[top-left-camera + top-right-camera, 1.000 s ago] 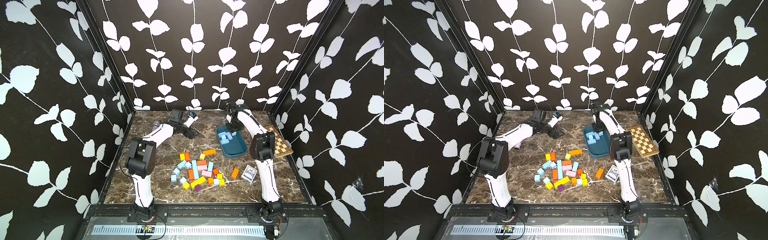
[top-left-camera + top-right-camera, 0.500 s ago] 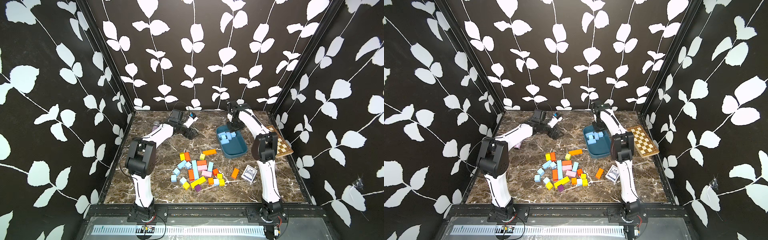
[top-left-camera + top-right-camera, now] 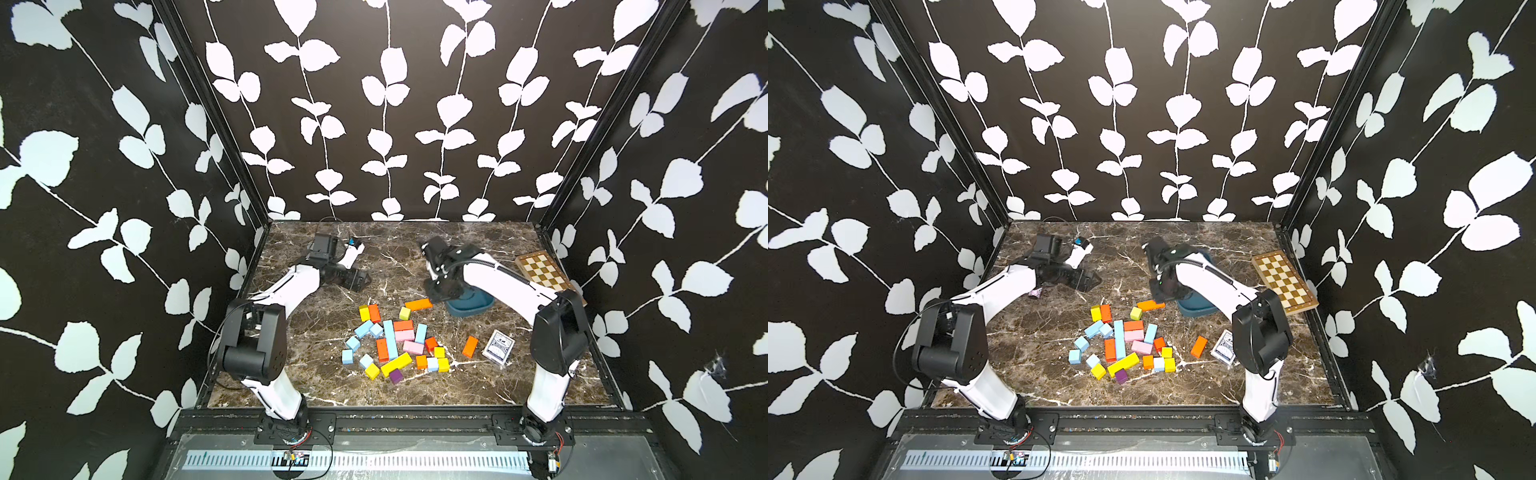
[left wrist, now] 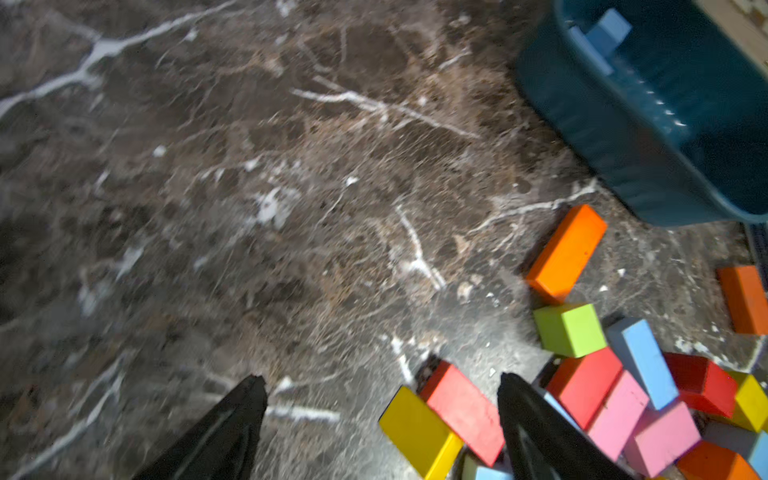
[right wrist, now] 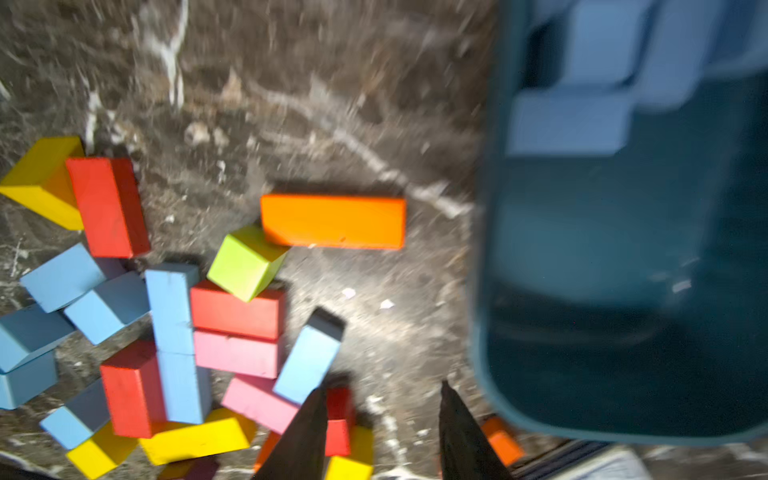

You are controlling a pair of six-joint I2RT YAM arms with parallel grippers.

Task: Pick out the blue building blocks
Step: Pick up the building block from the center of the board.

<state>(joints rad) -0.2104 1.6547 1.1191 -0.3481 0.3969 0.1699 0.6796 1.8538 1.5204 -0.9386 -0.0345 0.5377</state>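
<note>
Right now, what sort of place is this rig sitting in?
Probably a staged robot test booth, not a real room: leaf-print walls box in a marble-look tabletop, two arms are mounted on a front rail, and toy blocks, a teal tray and a chessboard lie as props.

Dark marble tabletop [image 3: 399, 253], white-veined. Mid-surface, a loose heap: blue building blocks [image 3: 390, 338] mixed among orange, yellow and pink blocks [image 3: 396, 363], plus one purple block [image 3: 395, 376]. Near the heap, a lone orange block [image 3: 470, 346] beside a card deck [image 3: 498, 345]. Farther back, teal tray [image 3: 471, 306]; chessboard [image 3: 542, 271] at the right edge.
</note>
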